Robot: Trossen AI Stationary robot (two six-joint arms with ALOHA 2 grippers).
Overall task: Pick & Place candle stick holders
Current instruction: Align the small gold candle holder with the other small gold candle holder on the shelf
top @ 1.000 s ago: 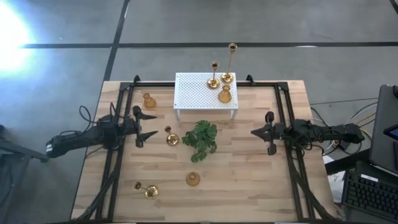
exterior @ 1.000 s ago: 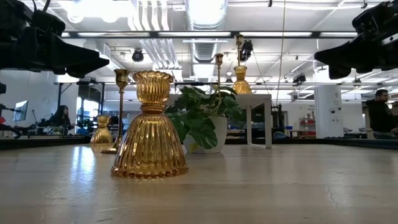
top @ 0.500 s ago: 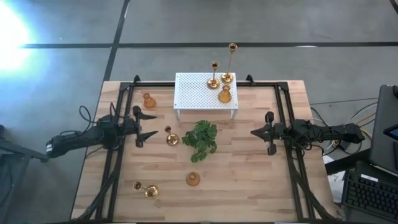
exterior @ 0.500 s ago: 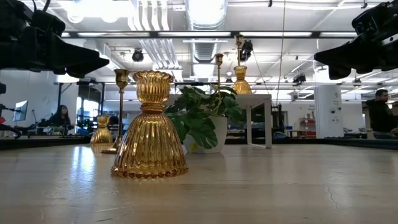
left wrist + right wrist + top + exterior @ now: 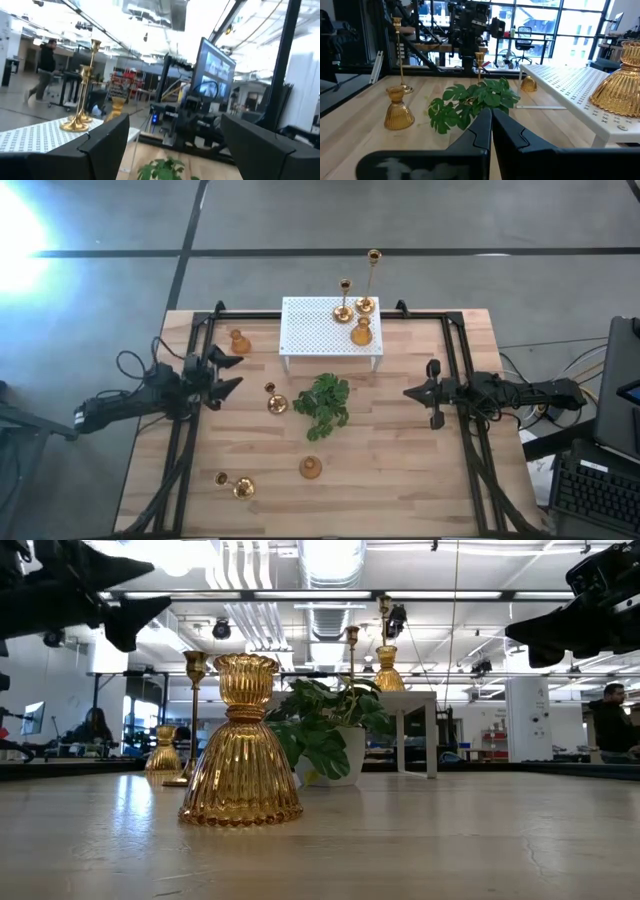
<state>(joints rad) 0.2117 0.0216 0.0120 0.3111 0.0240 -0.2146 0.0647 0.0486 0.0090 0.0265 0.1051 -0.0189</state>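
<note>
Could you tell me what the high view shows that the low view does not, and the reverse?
Only the high view shows the whole layout: the tall holder standing upright near the table's front left, and the white perforated stand's top bearing three holders at its right end. Only the low view shows the squat ribbed holder close up, and the room behind, with a person at the right. Both show the plant, the open left gripper and the shut right gripper above the table.
</note>
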